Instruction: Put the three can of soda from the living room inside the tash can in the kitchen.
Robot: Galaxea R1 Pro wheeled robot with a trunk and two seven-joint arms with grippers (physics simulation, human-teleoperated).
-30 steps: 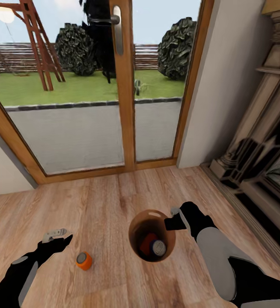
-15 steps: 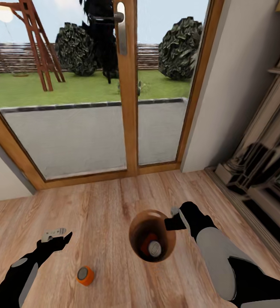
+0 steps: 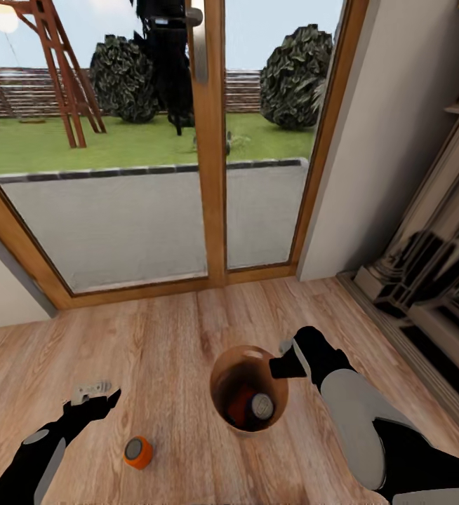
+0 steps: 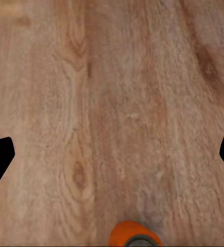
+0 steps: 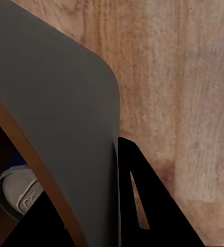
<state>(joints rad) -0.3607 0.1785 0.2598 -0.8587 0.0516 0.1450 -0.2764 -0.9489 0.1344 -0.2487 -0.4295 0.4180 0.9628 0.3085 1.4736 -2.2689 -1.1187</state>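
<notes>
An orange soda can (image 3: 137, 452) is seen lying on the wood floor (image 3: 166, 337) at lower left of the head view, just below the left claw (image 3: 91, 390), whose fingers are spread wide and empty. A brown trash can (image 3: 248, 397), gripped at its rim by the right claw (image 3: 283, 359), holds two cans (image 3: 252, 405). Glass doors (image 3: 145, 140) are seen ahead. A silvery can top (image 5: 18, 191) inside is shown by the right wrist view.
</notes>
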